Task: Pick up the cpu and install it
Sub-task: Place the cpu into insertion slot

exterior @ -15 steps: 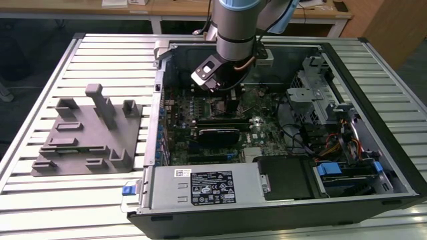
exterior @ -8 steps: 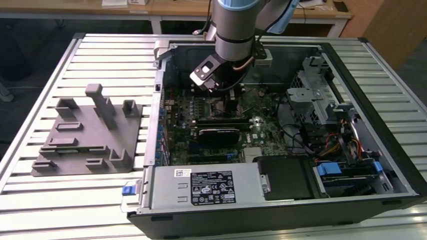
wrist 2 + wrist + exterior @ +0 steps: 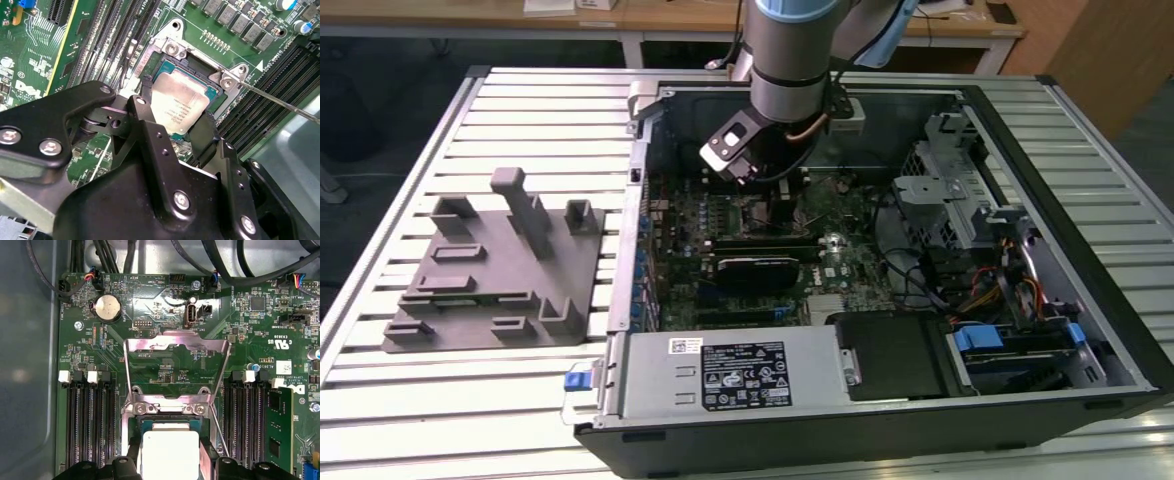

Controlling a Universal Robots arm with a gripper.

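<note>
Claw [image 3: 174, 122] clenched on the cpu [image 3: 179, 100], gripping opposite edges, at the open socket [image 3: 200, 69]. Load plate [image 3: 176, 357] stands flipped up just beyond the claw.

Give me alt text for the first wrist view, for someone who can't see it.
A black gripper holds a small square silver-grey cpu at the open metal socket of a green motherboard, the silver load plate swung open. Black memory slots lie on either side.
</note>
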